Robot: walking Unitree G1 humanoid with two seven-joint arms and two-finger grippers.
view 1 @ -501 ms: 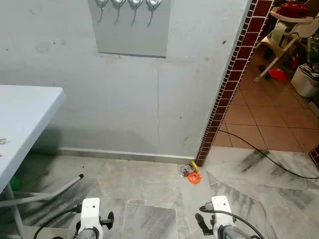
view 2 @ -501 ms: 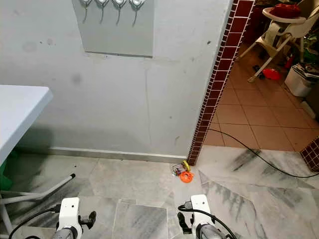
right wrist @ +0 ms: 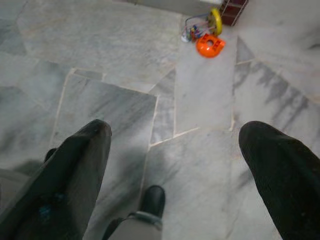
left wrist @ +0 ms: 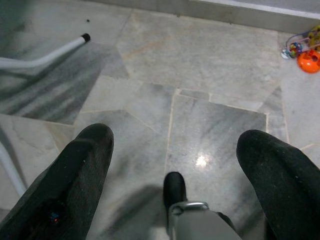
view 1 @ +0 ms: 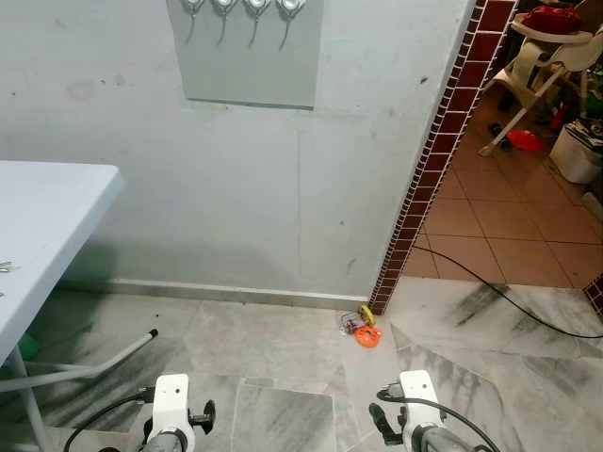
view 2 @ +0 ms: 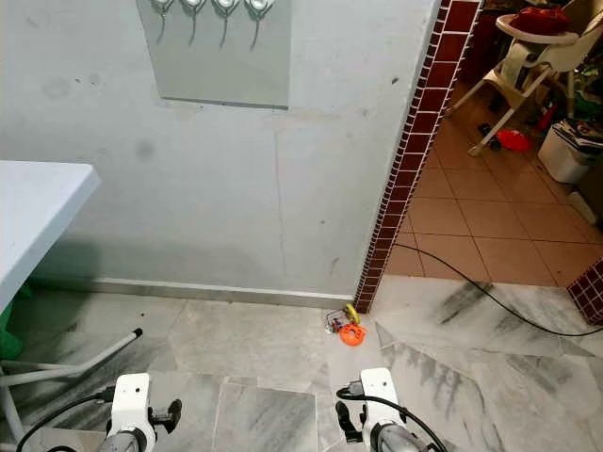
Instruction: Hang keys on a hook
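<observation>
nothing has shifted since half a second ago, so the task has not begun. nearest, the left gripper (left wrist: 172, 165) and right gripper (right wrist: 175, 165) hang low over the marble floor (view 1: 283, 348), fingers spread wide, holding nothing. the keys (view 1: 5, 267) seem to lie on the white table (view 1: 57, 207) at left. farthest, the hooks (view 1: 240, 11) sit high on the wall.

Floor (view 1: 283, 348): grey-white marble w/ dark grey streaks. Wall (view 1: 236, 188): pale grey, smudged. Hook board (view 1: 250, 56): light grey, 4 silver hooks (view 1: 240, 8). Wall edge (view 1: 429, 160): dark red tiles w/ white grout. Toy (view 1: 361, 330) on floor: orange part, yellow piece (plus small multicolour bits). Table (view 1: 47, 217): white-blue top. Next room floor (view 1: 499, 226): terracotta tiles, black cable (view 1: 509, 301). Both grippers' fingers (left wrist: 80, 175): black.
</observation>
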